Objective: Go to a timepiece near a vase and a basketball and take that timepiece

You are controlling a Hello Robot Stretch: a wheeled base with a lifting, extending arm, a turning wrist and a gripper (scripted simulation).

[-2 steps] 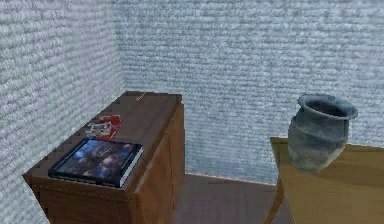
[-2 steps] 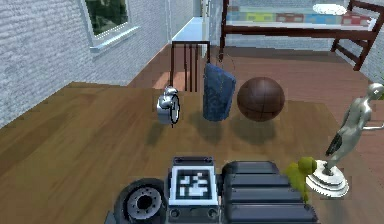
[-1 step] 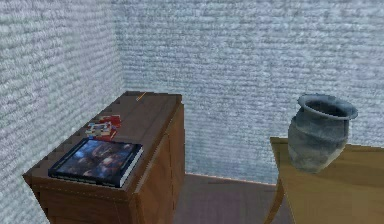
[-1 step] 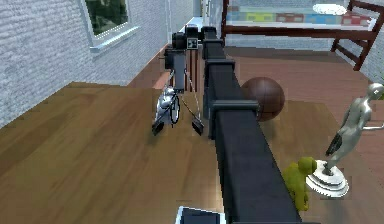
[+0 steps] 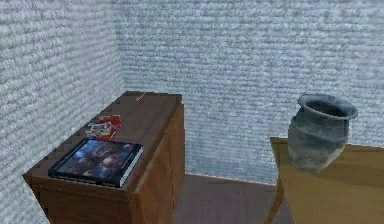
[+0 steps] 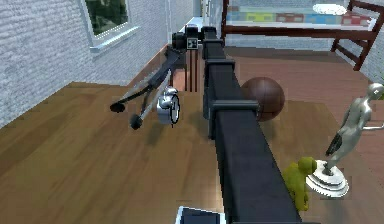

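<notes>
Standing on the wooden surface [image 6: 80, 150], a small round silver alarm clock [image 6: 170, 105] is seen left of the brown basketball [image 6: 262, 97], near it. The gripper [image 6: 127, 113] is seen farther left of the basketball, close to the clock; nothing is held, and the gripper is open. A silver statuette [image 6: 345, 140] is set right of the basketball.

Premises assessed as a furnished home, most likely a bedroom. Evidence: a wooden bunk bed [image 6: 290, 30] at the far side of the room, a white-framed window [image 6: 108, 20] set in painted brick, and a wood-plank floor [image 6: 310, 62] beneath the bed. Household furnishings noted: a wooden cabinet [image 5: 150, 115] in a corner carrying a book [image 5: 97, 162], a grey vase [image 5: 320, 130] on a wooden worktop [image 5: 340, 195], a brown ball [image 6: 265, 97] and a silver statuette [image 6: 348, 135]. The walls [image 5: 230, 60] are pale painted brick.
</notes>
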